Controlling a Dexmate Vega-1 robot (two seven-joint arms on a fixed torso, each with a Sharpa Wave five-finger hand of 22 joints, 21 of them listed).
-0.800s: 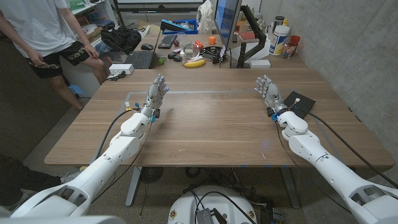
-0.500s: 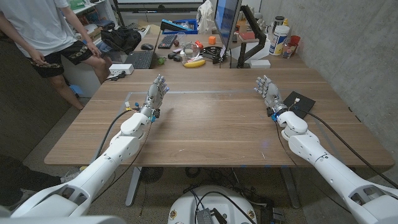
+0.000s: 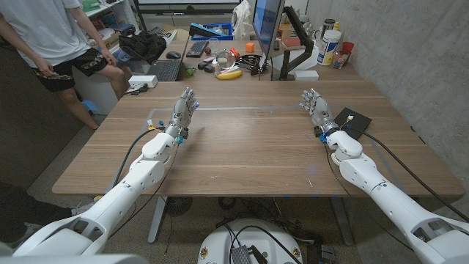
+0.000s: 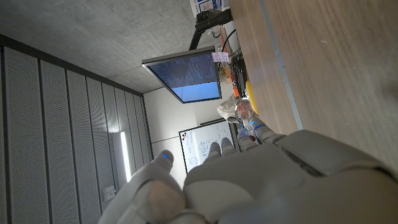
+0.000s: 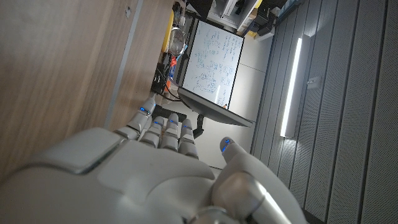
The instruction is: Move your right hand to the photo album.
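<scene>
Left hand [image 3: 185,108]: over the left part of the bench [image 3: 242,147], fingers extended and apart, pointing toward the far edge; holds nothing. Its own wrist view gives only the palm side of the hand [image 4: 273,180] and confirms no object in it. No part in the task.

Right hand [image 3: 315,107]: over the right part of the bench, fingers extended and apart, released, grasping nothing. It stands edge-on with the palm more or less upright, judging from the head view. The right wrist view shows the hand's palm side with the fingers reaching out beside the bench top.

Album [image 3: 352,120]: flat, dark, rectangular, lying on the bench just beside the right hand on its outer side, a small pale plug of the arm's wiring in front of the cover. Whether the wrist touches its near corner cannot be told. Judged stiff-covered, moderately light, not fragile, cover possibly smooth. Best contact: palm or fingers laid on the top cover; a short outward move should suffice.
</scene>
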